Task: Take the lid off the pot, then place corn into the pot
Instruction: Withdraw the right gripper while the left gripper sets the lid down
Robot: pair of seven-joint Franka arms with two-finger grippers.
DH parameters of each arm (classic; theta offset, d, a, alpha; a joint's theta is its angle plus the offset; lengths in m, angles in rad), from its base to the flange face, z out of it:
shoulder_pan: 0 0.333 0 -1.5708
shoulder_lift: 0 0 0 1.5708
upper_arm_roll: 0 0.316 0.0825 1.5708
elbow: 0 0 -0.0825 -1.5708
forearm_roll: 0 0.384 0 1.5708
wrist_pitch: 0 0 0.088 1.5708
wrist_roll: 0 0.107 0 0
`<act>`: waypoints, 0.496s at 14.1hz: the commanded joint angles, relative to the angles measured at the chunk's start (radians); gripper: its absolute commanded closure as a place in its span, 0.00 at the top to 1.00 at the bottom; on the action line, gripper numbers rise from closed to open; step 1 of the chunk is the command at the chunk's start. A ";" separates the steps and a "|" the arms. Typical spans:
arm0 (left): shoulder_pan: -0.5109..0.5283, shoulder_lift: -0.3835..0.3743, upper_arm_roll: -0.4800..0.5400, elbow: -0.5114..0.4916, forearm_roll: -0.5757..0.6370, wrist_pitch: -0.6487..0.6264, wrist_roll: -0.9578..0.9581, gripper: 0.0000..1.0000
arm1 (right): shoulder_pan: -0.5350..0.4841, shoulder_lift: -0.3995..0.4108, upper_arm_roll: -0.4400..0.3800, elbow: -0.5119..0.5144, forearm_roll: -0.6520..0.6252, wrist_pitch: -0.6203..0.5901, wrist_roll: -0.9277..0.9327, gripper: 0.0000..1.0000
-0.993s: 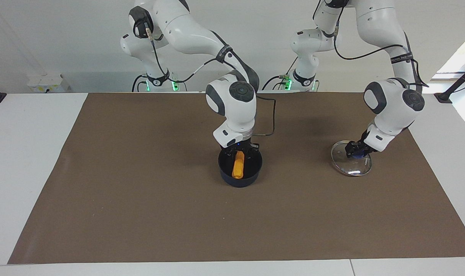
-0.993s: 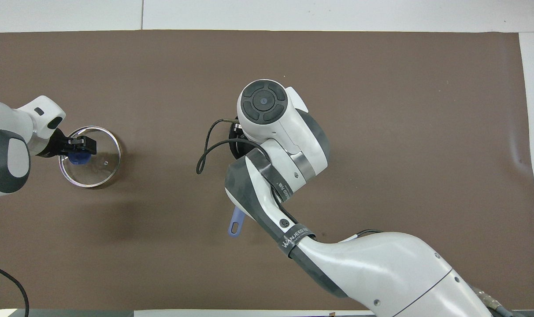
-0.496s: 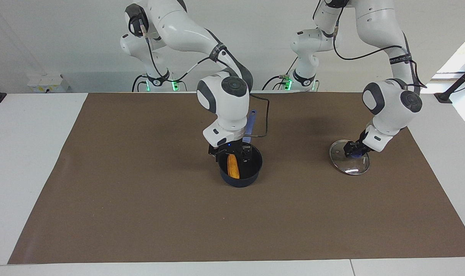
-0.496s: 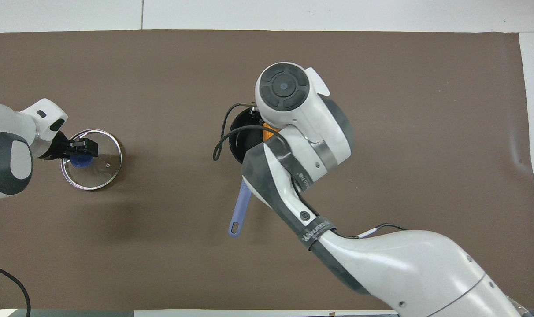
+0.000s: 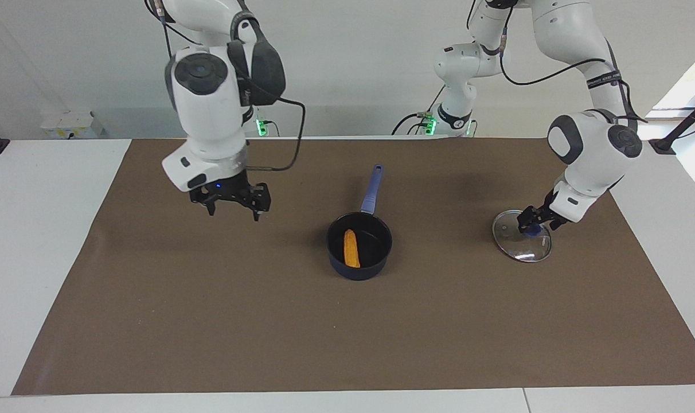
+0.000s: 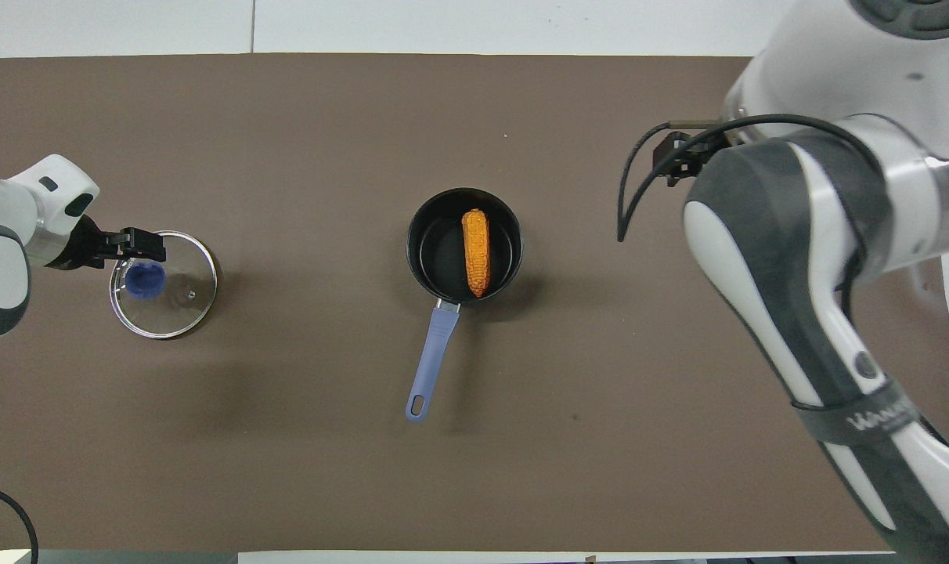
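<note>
The brown-covered worktop (image 5: pixel 210 321) carries everything I need to watch. My right gripper (image 5: pixel 231 202) hangs in the air over bare mat toward the right arm's end, well apart from the pot, its jaws spread wide with nothing between them. My left gripper (image 5: pixel 535 220) sits low at the lid's blue knob (image 6: pixel 145 279); from the overhead view the jaws seem to stand just off the knob rather than around it, and they are wide open, but I cannot tell whether they touch it.

The small dark navy saucepan with the black inside and long straight blue handle (image 6: pixel 464 244) stands near the middle of the worktop, handle pointing toward the robots. The round clear glass lid with the metal rim (image 6: pixel 178 301) lies flat on the worktop toward the left arm's end, well apart from the pot. The small orange-yellow corn cob (image 6: pixel 476 251) lies inside the pot, on its floor, along the wall.

I judge both parts of the task done. What remains is a clean retreat: I would raise the left gripper straight up from the knob so that it does not drag or tip the lid, and keep the right arm high and away from the pot's handle.
</note>
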 commanded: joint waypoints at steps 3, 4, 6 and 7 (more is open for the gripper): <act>-0.015 -0.054 -0.009 0.218 0.003 -0.271 -0.014 1.00 | -0.180 -0.077 0.019 -0.035 0.011 -0.084 -0.193 1.00; -0.020 -0.087 -0.011 0.222 0.003 -0.303 -0.014 1.00 | -0.198 -0.086 0.019 -0.048 0.025 -0.088 -0.216 1.00; -0.043 -0.150 -0.013 0.223 0.004 -0.364 -0.021 1.00 | -0.203 -0.141 0.019 -0.132 0.028 -0.091 -0.215 1.00; -0.055 -0.173 -0.013 0.223 0.017 -0.399 -0.023 1.00 | -0.200 -0.184 0.019 -0.200 0.028 -0.075 -0.215 1.00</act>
